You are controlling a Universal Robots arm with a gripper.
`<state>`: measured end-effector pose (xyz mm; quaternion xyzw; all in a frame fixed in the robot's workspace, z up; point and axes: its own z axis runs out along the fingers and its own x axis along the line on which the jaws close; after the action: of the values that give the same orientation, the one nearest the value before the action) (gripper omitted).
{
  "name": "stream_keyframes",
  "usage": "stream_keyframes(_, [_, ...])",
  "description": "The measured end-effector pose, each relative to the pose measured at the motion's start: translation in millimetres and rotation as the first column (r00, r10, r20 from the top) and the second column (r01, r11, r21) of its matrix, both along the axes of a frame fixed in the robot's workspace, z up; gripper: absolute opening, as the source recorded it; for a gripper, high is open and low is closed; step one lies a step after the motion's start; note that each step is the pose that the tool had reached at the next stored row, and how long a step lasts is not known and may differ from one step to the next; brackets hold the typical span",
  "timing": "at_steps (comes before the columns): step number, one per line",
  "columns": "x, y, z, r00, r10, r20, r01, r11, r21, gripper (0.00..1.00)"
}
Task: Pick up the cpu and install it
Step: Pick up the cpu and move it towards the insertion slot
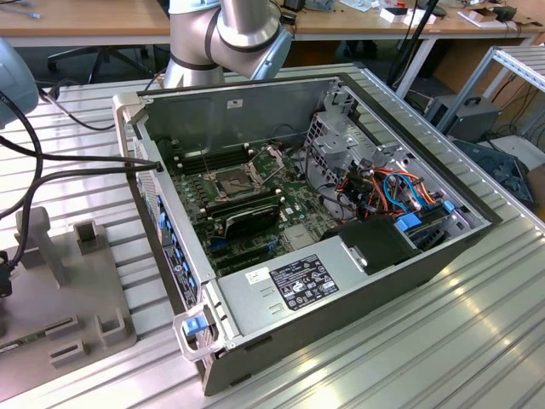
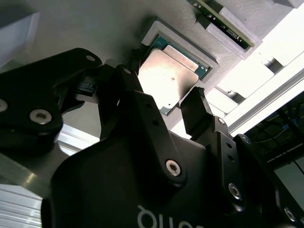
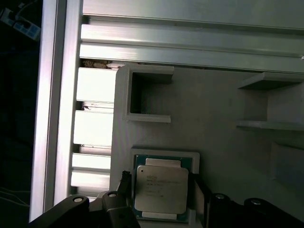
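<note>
The cpu [image 3: 160, 187] is a small square chip with a dull silver top on a green board. It lies flat in a recess of a grey holder block [image 3: 213, 123]. My gripper [image 3: 160, 186] is open, with one black finger on each side of the chip, close to its edges. In the second wrist view the cpu [image 2: 171, 78] gleams between the same two fingers [image 2: 197, 107] of the gripper [image 2: 164, 78]. In the exterior view the dark square socket [image 1: 232, 180] sits open on the motherboard inside the computer case [image 1: 255, 111].
The grey holder block [image 1: 60, 290] lies at the exterior view's left on the ribbed aluminium table [image 1: 443, 341], beside the case. Black cables [image 1: 51, 175] run across to the case wall. Drive cages, coloured wires [image 1: 400, 192] and a power supply [image 1: 289, 285] crowd the case.
</note>
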<state>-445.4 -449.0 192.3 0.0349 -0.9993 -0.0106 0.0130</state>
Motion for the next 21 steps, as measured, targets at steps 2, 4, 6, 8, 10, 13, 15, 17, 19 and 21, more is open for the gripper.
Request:
stream_keyframes(2, [0.0, 0.0, 0.4, 1.0, 0.0, 0.0002, 0.0, 1.0, -0.0001, 0.62])
stream_keyframes(4, [0.0, 0.0, 0.4, 1.0, 0.0, -0.0001, 0.0, 1.0, -0.0001, 0.62])
stream_keyframes(6, [-0.1, 0.0, 0.3, 1.0, 0.0, -0.0002, 0.0, 1.0, -0.0003, 0.62])
stream_keyframes(8, [0.0, 0.0, 0.1, 1.0, 0.0, 0.0001, 0.0, 1.0, -0.0001, 0.62])
stream_keyframes(10, [0.0, 0.0, 0.1, 1.0, 0.0, 0.0, 0.0, 1.0, -0.0001, 0.62])
stream_keyframes(13, [0.0, 0.0, 0.0, 1.0, 0.0, 0.0, 0.0, 1.0, -0.0001, 0.62])
stream_keyframes(15, [0.0, 0.0, 0.1, 1.0, 0.0, -0.0001, 0.0, 1.0, -0.0002, 0.55])
stream_keyframes(17, [0.0, 0.0, 0.0, 1.0, 0.0, -0.0001, 0.0, 1.0, -0.0001, 0.55])
stream_keyframes(19, [0.0, 0.0, -0.1, 1.0, 0.0, 0.0, 0.0, 1.0, -0.0001, 0.55])
stream_keyframes(21, [0.0, 0.0, -0.2, 1.0, 0.0, 0.0001, 0.0, 1.0, -0.0002, 0.55])
